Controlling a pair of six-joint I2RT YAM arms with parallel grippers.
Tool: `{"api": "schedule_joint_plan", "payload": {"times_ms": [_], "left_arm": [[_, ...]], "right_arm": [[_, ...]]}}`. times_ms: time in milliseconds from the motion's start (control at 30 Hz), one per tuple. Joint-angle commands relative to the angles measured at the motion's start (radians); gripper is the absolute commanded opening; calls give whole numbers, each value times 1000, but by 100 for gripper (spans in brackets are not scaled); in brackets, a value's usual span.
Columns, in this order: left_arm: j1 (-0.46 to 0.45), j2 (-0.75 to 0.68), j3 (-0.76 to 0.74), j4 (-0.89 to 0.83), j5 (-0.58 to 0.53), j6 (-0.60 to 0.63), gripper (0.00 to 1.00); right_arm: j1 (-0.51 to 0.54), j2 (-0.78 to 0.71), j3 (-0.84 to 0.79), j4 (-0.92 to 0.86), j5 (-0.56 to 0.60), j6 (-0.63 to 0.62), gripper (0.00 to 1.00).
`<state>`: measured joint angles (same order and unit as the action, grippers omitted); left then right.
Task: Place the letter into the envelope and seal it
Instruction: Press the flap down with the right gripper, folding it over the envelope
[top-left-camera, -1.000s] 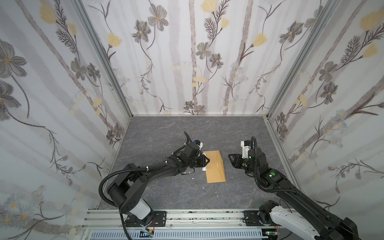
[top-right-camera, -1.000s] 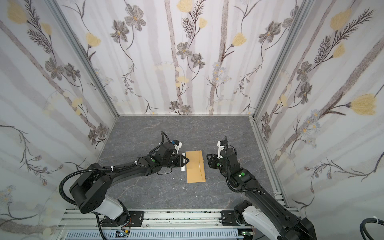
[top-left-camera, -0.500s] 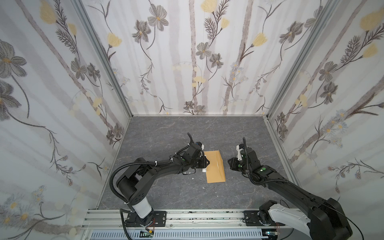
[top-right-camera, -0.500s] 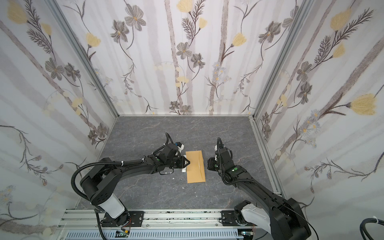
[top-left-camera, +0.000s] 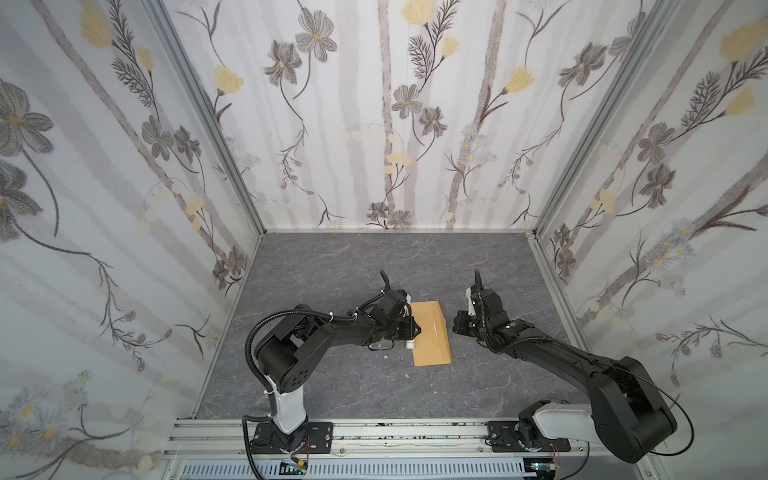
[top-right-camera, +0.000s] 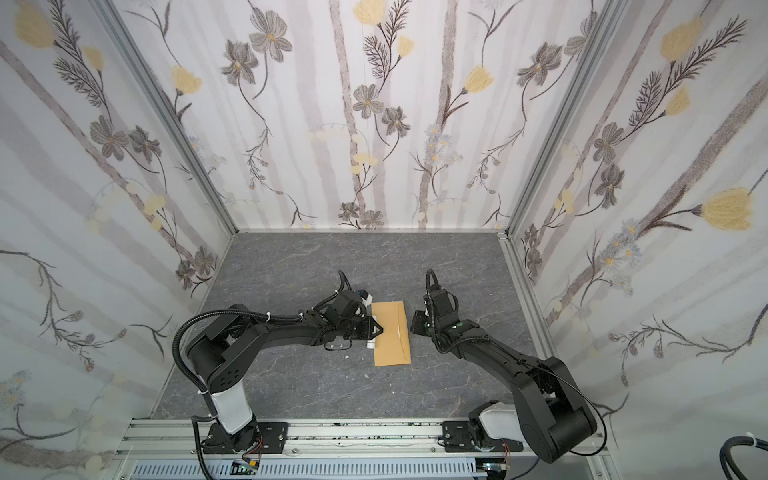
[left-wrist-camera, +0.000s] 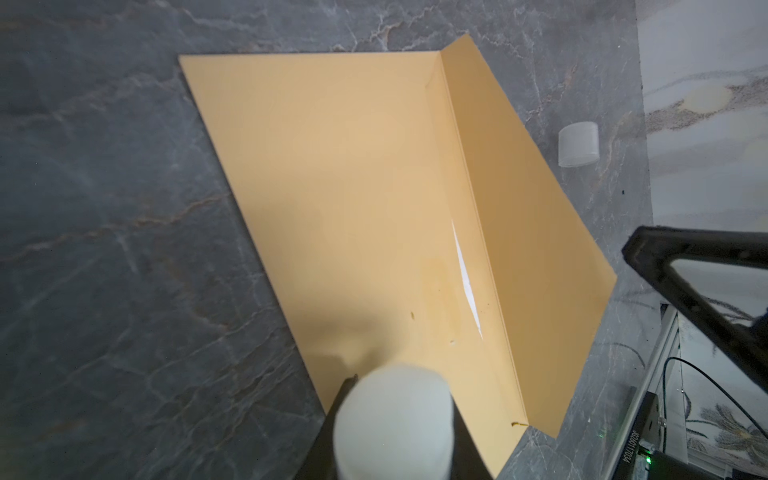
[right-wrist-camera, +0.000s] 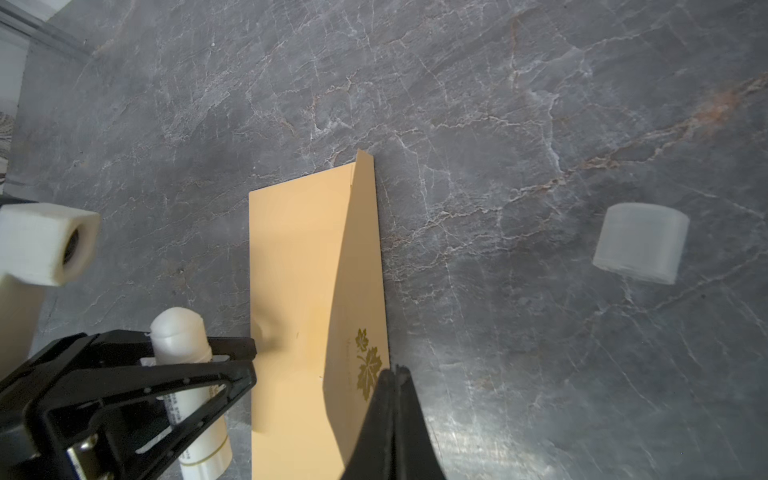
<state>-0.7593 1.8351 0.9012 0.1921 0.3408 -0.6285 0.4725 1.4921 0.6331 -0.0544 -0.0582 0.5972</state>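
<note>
We log the left arm (top-left-camera: 328, 332) rising from its base at 7 o'clock, elbow folded, forearm running low toward 3 o'clock. The left end effector (top-left-camera: 415, 330) points to 3 o'clock, jaws clamped on a white tube (right-wrist-camera: 178, 332). We note the right arm (top-left-camera: 552, 353) reaching from its base at 5 o'clock toward 10 o'clock. The right end effector (top-left-camera: 454, 327) faces 9 o'clock, held low, its fingers (right-wrist-camera: 386, 415) pressed flat together.

The envelope (left-wrist-camera: 353, 187) is smooth, matt brown paper, the table top (right-wrist-camera: 457, 104) looks like grey veined stone with a light gloss, and the white tube (right-wrist-camera: 178, 332) and loose cap (right-wrist-camera: 640, 243) look like plastic.
</note>
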Motion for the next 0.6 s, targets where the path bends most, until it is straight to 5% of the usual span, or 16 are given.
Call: {"api": "schedule_joint_plan", "payload": {"times_ms": [0,567], "left_arm": [[8,9,5,26,6,-7,0],[18,21,-8,23,16,-43,0]], "right_arm": [[7,38,28,71,-36,-17,0],[119,177,38,151,-68,37,0]]}}
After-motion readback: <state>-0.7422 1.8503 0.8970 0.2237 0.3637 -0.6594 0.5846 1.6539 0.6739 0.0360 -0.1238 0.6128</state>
